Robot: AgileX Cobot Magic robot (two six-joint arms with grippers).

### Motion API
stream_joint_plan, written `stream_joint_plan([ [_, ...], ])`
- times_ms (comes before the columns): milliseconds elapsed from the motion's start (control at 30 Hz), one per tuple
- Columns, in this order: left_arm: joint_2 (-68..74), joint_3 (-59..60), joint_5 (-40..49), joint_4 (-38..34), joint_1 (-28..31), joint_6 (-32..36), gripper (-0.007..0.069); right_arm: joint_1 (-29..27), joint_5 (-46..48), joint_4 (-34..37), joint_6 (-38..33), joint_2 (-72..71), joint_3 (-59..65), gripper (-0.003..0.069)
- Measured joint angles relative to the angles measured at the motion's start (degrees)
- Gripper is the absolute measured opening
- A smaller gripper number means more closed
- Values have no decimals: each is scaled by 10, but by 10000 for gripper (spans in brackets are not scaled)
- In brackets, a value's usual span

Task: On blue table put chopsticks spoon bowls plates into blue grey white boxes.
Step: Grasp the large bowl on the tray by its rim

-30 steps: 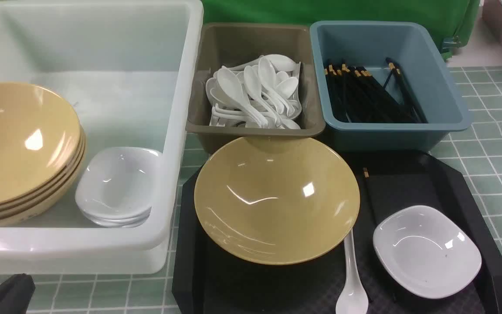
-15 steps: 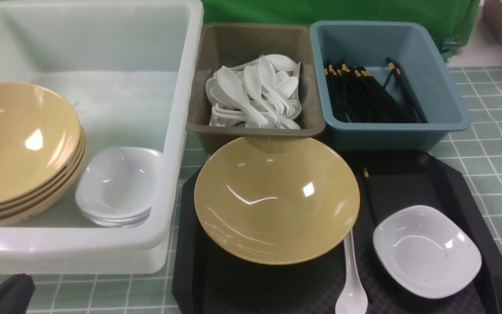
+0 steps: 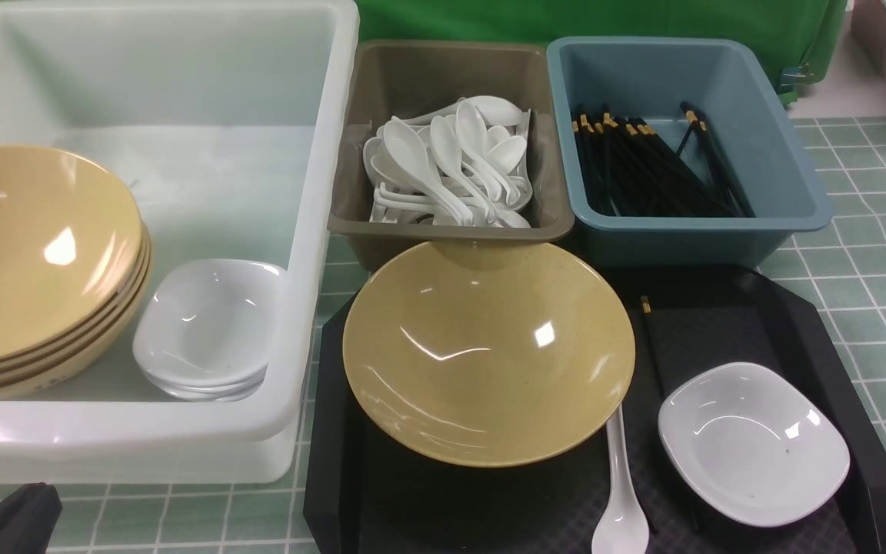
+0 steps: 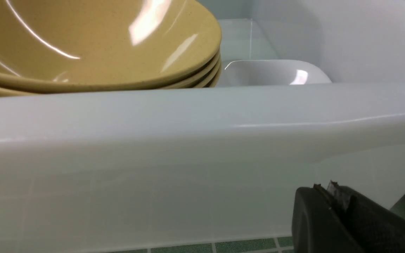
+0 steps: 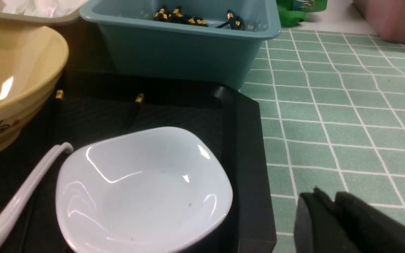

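On the black tray (image 3: 835, 354) in front of you, one setting lay unsorted. It held a tan bowl (image 3: 489, 354), a white spoon (image 3: 621, 492) at the bowl's near rim, a white plate (image 3: 754, 442) to the right, and black chopsticks (image 3: 652, 346) between bowl and plate.

Each kind of thing had its own home. The white tub (image 3: 104, 435) held the stacked bowls (image 3: 35, 246) and stacked plates (image 3: 208, 323). The grey box (image 3: 451, 69) held a heap of spoons (image 3: 451, 161), and the blue box (image 3: 781, 154) a bundle of chopsticks (image 3: 651, 177). All three stood on the table (image 3: 874, 231) just behind or beside the tray, which I judged made for short carries.

Your left gripper (image 4: 329, 188) hung low outside the tub's near wall, its fingers pressed together and holding nothing.

Your right gripper (image 5: 330, 196) hovered over the table just off the tray's right edge, near the plate, and was also empty. Only a thin line showed between its fingers, so you could not tell whether they met or stood slightly apart. From where it was, I judged the plate its likeliest pick.
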Motion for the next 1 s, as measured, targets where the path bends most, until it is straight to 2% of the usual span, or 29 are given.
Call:
stream_joint_plan([
  [267, 0, 1, -26, 4, 0, 2, 3, 0, 0, -5, -19, 0, 0, 120],
  [433, 0, 1, -115, 29, 0, 3, 3, 0, -36, -22, -74, 0, 2, 125],
  [533, 0, 1, -203, 66, 0, 5, 3, 0, -138, -23, -80, 0, 3, 129],
  [567, 0, 1, -209, 69, 0, 5, 3, 0, -145, -23, -80, 0, 3, 129],
  [667, 0, 1, -314, 102, 0, 7, 3, 0, -276, -23, -72, 0, 3, 132],
  [733, 0, 1, -381, 110, 0, 7, 3, 0, -375, -23, 0, 0, 3, 134],
  [833, 0, 1, -475, 113, 0, -12, 3, 0, -456, -23, 174, 0, 3, 139],
  [867, 0, 1, -490, 113, 0, -20, 3, 0, -475, -23, 211, 0, 3, 139],
  [1000, 0, 1, -534, 101, 0, -56, 3, 0, -517, -23, 278, 0, 3, 141],
])
